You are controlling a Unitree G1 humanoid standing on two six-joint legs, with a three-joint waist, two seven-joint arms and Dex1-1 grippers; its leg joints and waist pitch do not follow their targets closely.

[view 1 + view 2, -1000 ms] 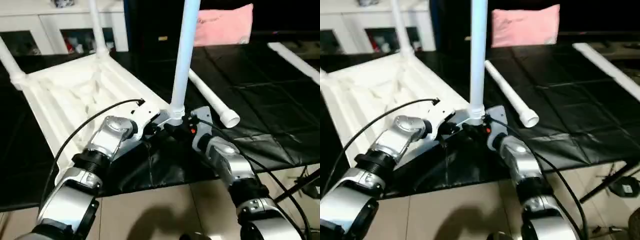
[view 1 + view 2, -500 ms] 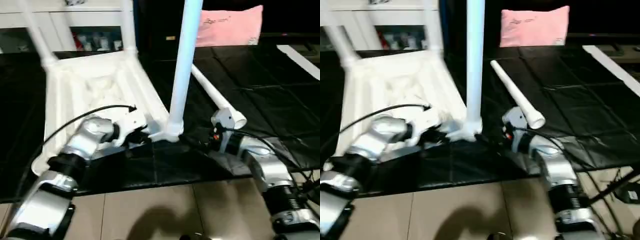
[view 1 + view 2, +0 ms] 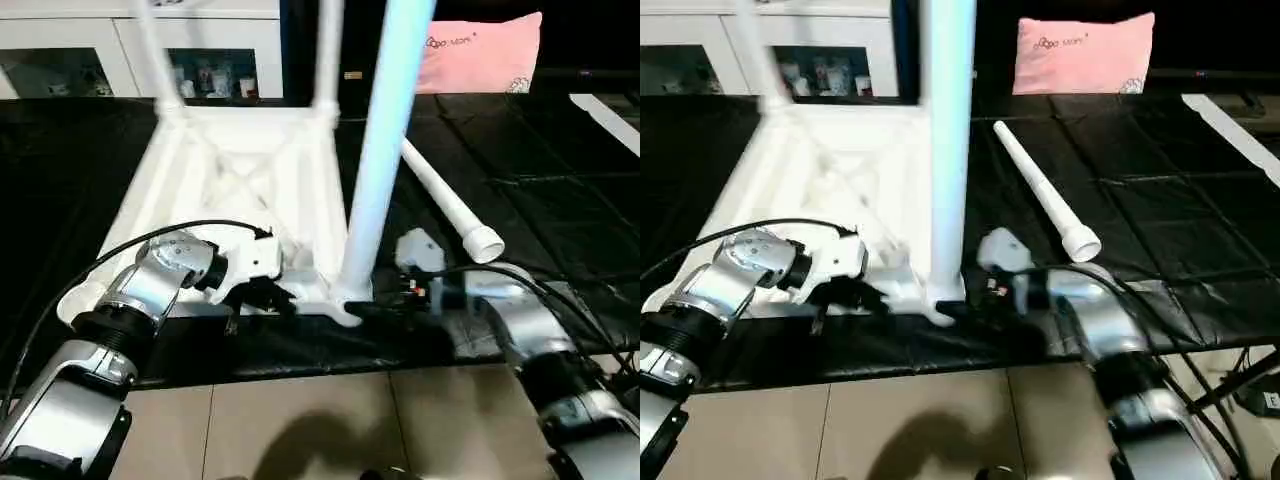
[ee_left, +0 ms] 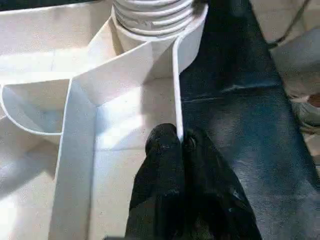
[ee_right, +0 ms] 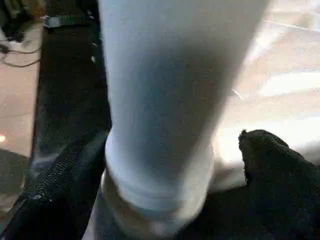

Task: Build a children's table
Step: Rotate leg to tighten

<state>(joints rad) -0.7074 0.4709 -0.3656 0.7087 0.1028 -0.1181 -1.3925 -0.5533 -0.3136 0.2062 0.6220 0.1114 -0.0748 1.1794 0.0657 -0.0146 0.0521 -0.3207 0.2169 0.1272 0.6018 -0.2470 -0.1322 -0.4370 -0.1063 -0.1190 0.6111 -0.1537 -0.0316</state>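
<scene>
Black mat (image 3: 560, 200), upturned children's table (image 3: 250, 180), legs skyward

You see the white leg (image 5: 160, 110) standing upright between the right gripper (image 5: 165, 200) and its two spread black fingers (image 5: 280, 175), seated in its socket.

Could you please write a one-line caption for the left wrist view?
Left gripper pinching the upturned table's thin rim beside a corner socket.
</scene>
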